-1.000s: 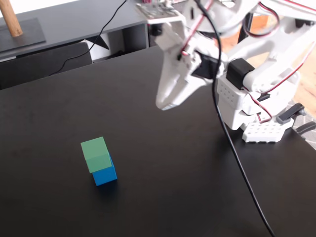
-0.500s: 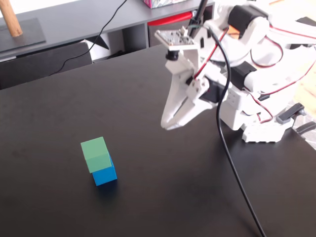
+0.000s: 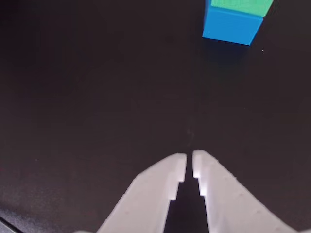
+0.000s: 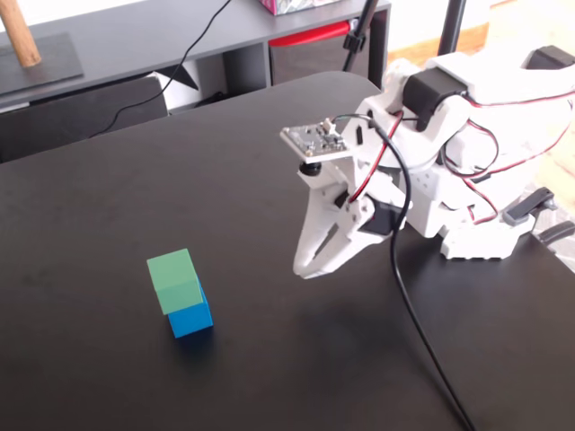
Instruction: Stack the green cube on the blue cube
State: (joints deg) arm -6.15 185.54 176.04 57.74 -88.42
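**Pincer shut and empty, stack standing apart**

Pincer (image 4: 304, 272) first: its white fingers meet with only a hairline slit between the tips in the wrist view (image 3: 189, 162), and nothing is held. In the fixed view it hangs right of centre, tips pointing down at the black table (image 4: 108, 206), well apart from the cubes.

Largest in the fixed view is the white arm (image 4: 449, 144) at the upper right, folded over its base, with a black cable (image 4: 404, 287) trailing from the wrist to the bottom edge. On the table, lower left of centre, the green cube (image 4: 175, 281) sits on top of the blue cube (image 4: 190, 317), shifted a little toward the upper left so it overhangs the blue one on that side.

Judging by this, the stacking looks done and the step in hand is pulling clear. Doing it well means drawing the arm toward its base on the right, keeping the fingers and the cable away from the stack, since the offset green cube would likely tip if nudged.

The wrist view cuts the green cube (image 3: 238, 6) to a sliver at the top edge above the blue cube (image 3: 228, 26), so its seating cannot be checked there.
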